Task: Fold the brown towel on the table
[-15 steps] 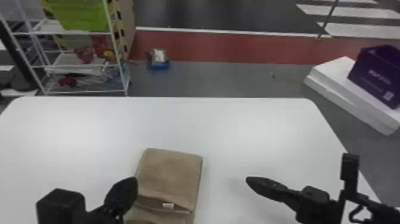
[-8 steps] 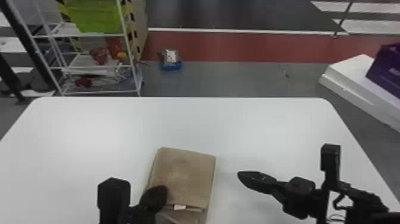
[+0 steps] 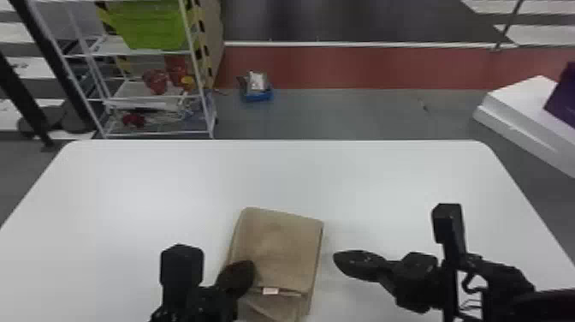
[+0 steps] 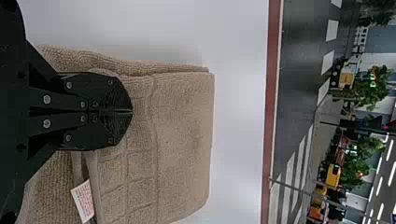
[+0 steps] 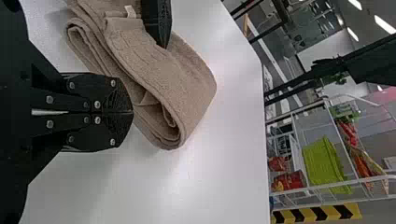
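Note:
In the head view, my left gripper (image 3: 241,278) is at the left edge of the brown towel (image 3: 282,252), which lies folded in layers on the white table (image 3: 141,197). My right gripper (image 3: 357,261) is to the right of the towel, apart from it. The left wrist view has the left gripper (image 4: 128,111) shut over the towel (image 4: 182,130), its tips together; whether cloth is pinched is unclear. In the right wrist view the right gripper (image 5: 128,112) is shut with nothing between its tips, beside the layered side of the towel (image 5: 187,88).
Beyond the table's far edge stand a white wire shelf (image 3: 149,98) with a green bin (image 3: 147,25) and a small blue container (image 3: 256,92) on the floor. A white block (image 3: 526,111) with a purple box (image 3: 562,98) is at the right.
The head view has shifted, moving the table and room rightward in it. My left gripper now sits farther over the towel's left side, and the right gripper is closer to the towel.

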Robot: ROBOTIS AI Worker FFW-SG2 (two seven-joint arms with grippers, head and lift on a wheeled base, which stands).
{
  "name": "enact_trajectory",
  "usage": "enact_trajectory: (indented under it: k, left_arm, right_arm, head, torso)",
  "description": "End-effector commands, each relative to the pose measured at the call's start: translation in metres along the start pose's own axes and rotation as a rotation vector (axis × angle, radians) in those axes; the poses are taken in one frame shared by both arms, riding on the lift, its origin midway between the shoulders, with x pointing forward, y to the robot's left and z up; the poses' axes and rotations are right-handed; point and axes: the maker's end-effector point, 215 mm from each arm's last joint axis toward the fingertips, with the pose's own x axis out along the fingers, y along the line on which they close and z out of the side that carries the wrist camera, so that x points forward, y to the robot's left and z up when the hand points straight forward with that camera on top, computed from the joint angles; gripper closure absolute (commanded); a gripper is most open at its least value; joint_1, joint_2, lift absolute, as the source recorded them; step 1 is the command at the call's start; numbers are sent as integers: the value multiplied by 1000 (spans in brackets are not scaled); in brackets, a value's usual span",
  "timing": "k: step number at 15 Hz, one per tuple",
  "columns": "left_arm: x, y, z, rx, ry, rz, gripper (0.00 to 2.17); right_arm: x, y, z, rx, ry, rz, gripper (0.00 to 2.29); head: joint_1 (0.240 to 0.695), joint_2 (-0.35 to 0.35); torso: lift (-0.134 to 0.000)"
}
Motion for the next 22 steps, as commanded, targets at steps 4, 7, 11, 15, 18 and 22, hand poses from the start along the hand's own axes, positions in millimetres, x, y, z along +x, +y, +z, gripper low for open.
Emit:
enact_trajectory:
  k: [4,7,11,15,18,22]
  left_arm:
    - [1,7,0,-3,12,4,1976]
    - [2,4,-2,-3,23,-10,1976]
    - [3,3,-3,-2,27,-14,1976]
    - [3,5,-6,0,39,-9,1976]
    - [1,5,-8,1,44,-8,1976]
    - [2,4,-11,4,49,-4,1976]
  right_arm:
    - [28,8,0,9,44,51,1831]
    - [46,18,9,3,33,85,1831]
    - [58,11,27,1,-2,57,1831]
    - [50,-11,39,-4,-54,-22,1831]
    - [24,-53,45,-9,-103,-177,1835]
    - [-6,-37,57,-6,-179,-143,1835]
  head:
    - [695,51]
    - [695,77]
    - [695,101]
    - [695,103]
    - [695,69]
    - [695,4]
  torso:
    - [-124]
    - [-124]
    - [-124]
    - [-124]
    - [-124]
    - [-124]
